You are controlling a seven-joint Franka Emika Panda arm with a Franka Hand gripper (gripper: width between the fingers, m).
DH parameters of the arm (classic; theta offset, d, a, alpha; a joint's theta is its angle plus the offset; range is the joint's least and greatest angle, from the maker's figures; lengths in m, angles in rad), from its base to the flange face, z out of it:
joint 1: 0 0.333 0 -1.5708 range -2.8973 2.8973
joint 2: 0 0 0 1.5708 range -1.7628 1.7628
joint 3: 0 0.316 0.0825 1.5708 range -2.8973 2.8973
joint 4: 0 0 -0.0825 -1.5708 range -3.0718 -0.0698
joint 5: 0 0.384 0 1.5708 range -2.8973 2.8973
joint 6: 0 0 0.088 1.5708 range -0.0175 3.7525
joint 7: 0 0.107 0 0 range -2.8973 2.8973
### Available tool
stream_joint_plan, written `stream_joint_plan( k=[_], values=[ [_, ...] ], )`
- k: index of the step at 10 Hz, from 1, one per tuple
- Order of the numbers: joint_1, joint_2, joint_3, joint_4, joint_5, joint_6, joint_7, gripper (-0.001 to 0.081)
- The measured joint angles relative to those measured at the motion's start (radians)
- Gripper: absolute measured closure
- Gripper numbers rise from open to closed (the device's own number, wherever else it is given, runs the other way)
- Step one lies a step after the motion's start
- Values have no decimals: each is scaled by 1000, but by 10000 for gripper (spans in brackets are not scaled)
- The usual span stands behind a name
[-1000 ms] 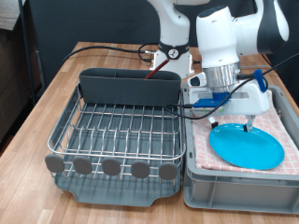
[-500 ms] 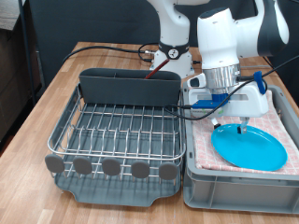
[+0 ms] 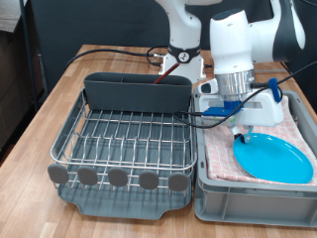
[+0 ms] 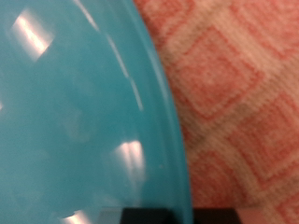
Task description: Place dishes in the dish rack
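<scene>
The round bright-blue plate [image 3: 274, 158] lies in the grey tub [image 3: 228, 193] on the pink checked cloth [image 3: 297, 127], at the exterior view's right. My gripper [image 3: 244, 136] is down at the plate's left rim. In the wrist view the plate [image 4: 75, 112] fills the left of the picture and its rim runs into the dark fingertips [image 4: 154, 216], shut on it. The dish rack [image 3: 129, 139], silver wire on a dark grey tray, stands at the left with no dishes on its grid. A thin reddish-brown piece [image 3: 158, 77] shows at the back compartment's rim; I cannot tell if it is the spoon. The white cup is out of view.
The rack's tall grey back compartment [image 3: 137, 92] stands between the wire grid and the robot's base [image 3: 183, 55]. Black cables [image 3: 109, 50] trail over the wooden table [image 3: 45, 109] behind the rack. The tub's wall stands right beside the rack.
The blue plate has slid towards the exterior view's right inside the tub, and the gripper has closed on its left rim.
</scene>
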Motion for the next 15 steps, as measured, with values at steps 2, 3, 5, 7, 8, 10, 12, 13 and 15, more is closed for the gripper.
stream_joint_plan(
  k=[2, 3, 5, 7, 8, 10, 12, 13, 15],
  values=[
    [8, 0, -8, 0, -1, -1, 5, 763],
    [13, 0, -13, 0, -3, -1, 8, 763],
    [47, -3, -52, -2, -34, -6, 42, 763],
    [120, -14, -135, -10, -97, -13, 111, 763],
    [156, -25, -176, -15, -128, -24, 144, 775],
    [215, -52, -253, -22, -193, -59, 205, 775],
    [287, -82, -353, -29, -313, -107, 309, 778],
    [324, -100, -406, -35, -388, -131, 375, 778],
    [379, -146, -496, -47, -549, -187, 512, 783]
  ],
)
